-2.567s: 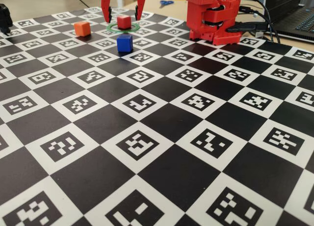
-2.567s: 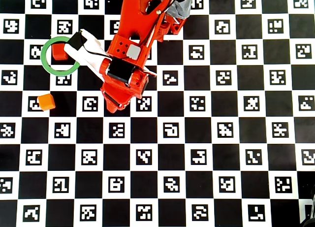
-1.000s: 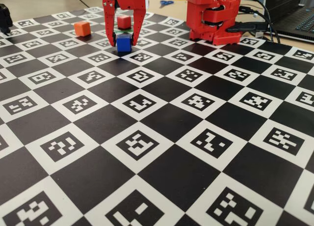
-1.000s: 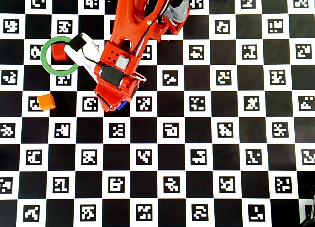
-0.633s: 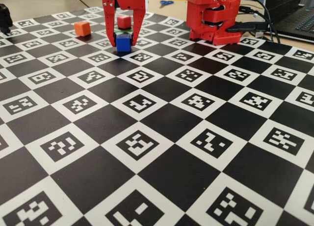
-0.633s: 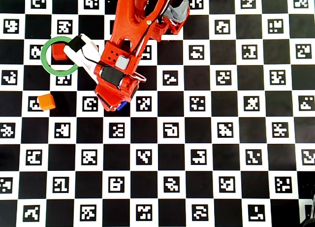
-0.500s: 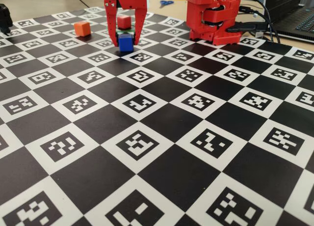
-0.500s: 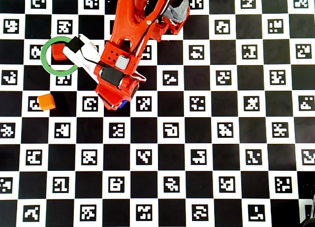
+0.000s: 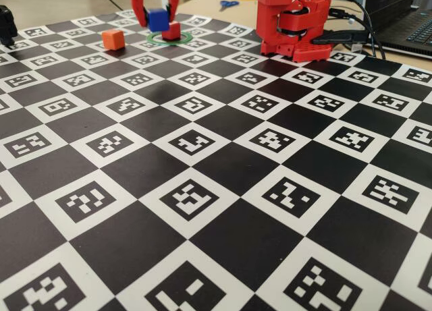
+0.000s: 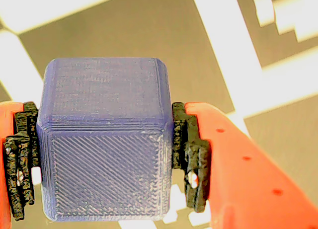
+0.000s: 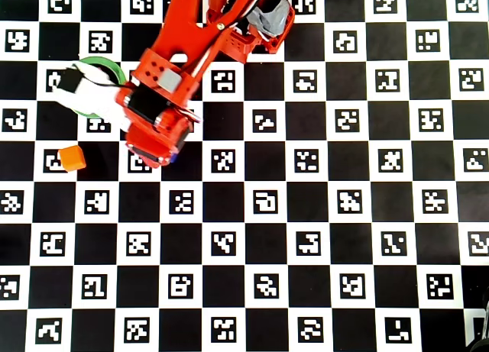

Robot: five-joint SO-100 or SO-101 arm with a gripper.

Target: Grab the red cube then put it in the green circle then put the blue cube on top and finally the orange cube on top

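Clamping unmarked blue cube (image 10: 107, 139), gripper (image 10: 107, 157), marker-patterned board (image 9: 223, 210), no readable writing

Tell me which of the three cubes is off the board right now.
The blue cube, clamped in the gripper. The red cube sits in the green circle; the orange cube rests on the board.

A checkered board (image 9: 223, 189) printed with square markers covers the tabletop. In the fixed view, pale wood table (image 9: 54, 4) shows at 11 o'clock, scissors (image 9: 229, 4) at 12, a laptop (image 9: 412, 31) at 2.
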